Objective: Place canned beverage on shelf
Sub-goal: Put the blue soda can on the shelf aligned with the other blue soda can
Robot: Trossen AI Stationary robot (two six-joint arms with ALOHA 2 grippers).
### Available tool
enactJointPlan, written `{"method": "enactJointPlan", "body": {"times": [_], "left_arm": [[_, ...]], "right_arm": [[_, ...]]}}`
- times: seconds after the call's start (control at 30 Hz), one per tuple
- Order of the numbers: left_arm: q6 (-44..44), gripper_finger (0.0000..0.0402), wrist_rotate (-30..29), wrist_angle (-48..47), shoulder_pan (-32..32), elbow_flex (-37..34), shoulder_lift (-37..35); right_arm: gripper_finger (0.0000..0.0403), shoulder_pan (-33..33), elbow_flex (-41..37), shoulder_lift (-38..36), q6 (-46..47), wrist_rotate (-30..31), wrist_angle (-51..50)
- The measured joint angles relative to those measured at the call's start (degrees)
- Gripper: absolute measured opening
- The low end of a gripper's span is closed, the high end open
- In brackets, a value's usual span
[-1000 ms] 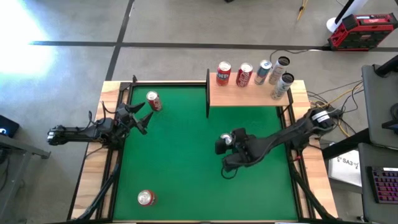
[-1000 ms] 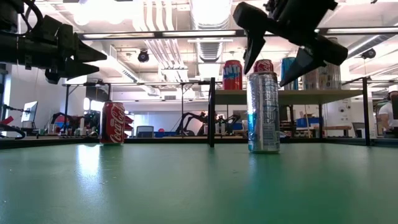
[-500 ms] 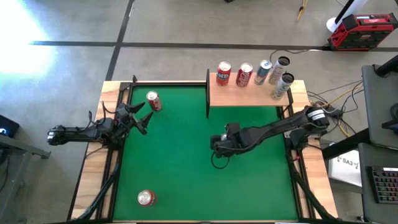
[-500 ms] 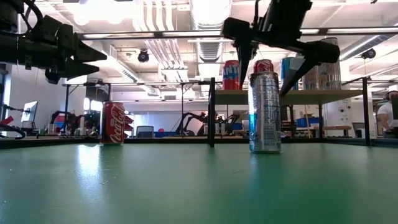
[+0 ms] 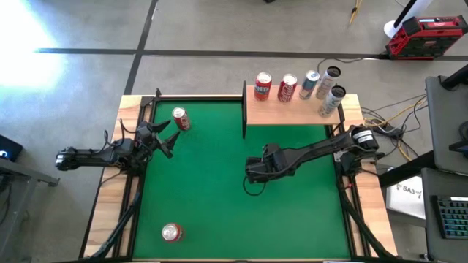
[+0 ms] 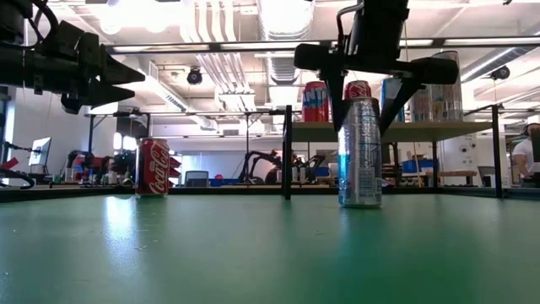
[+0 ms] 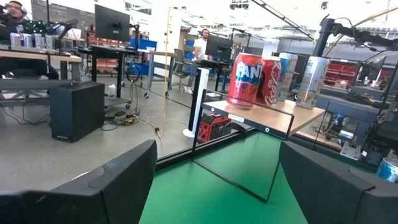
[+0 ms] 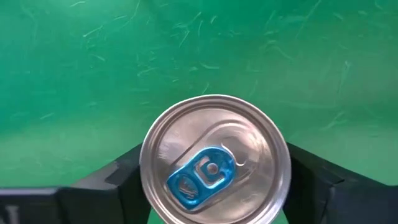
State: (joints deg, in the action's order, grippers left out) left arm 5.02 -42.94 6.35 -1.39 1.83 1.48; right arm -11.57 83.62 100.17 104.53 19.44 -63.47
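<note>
Right wrist view alone shows right pincer (image 8: pixel 214 186) fingers touching the silver can (image 8: pixel 214 168), gripping it

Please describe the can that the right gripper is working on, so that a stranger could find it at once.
On the green felt table, look just in front of the shelf. There the right gripper sits over a tall silver can, fingers on either side. It alone has a blue pull tab and stands apart from the red cans.
</note>
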Motion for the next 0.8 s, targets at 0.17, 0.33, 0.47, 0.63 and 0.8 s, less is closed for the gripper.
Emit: {"method": "enactJointPlan", "body": {"times": [0.17,0.33,0.47,0.63,0.8], "left_arm": [[0.00,0.0324,0.02,0.00,-0.02,0.00,0.00],[0.01,0.0324,0.02,0.00,0.00,0.00,0.00],[0.00,0.0324,0.02,0.00,0.00,0.00,0.00],[0.00,0.0324,0.02,0.00,0.01,0.00,0.00],[0.00,0.0324,0.02,0.00,0.00,0.00,0.00]], "right_arm": [[0.0233,-0.10,0.14,0.12,-2.07,-0.41,-0.22],[0.0233,-0.17,0.53,0.08,-15.40,-0.87,0.06],[0.0233,-0.15,1.35,0.08,-32.99,-3.01,-0.10],[0.0237,-0.17,2.64,0.01,-51.83,-6.81,-0.10],[0.0239,-0.17,3.82,-0.10,-66.02,-9.99,0.41]]}}
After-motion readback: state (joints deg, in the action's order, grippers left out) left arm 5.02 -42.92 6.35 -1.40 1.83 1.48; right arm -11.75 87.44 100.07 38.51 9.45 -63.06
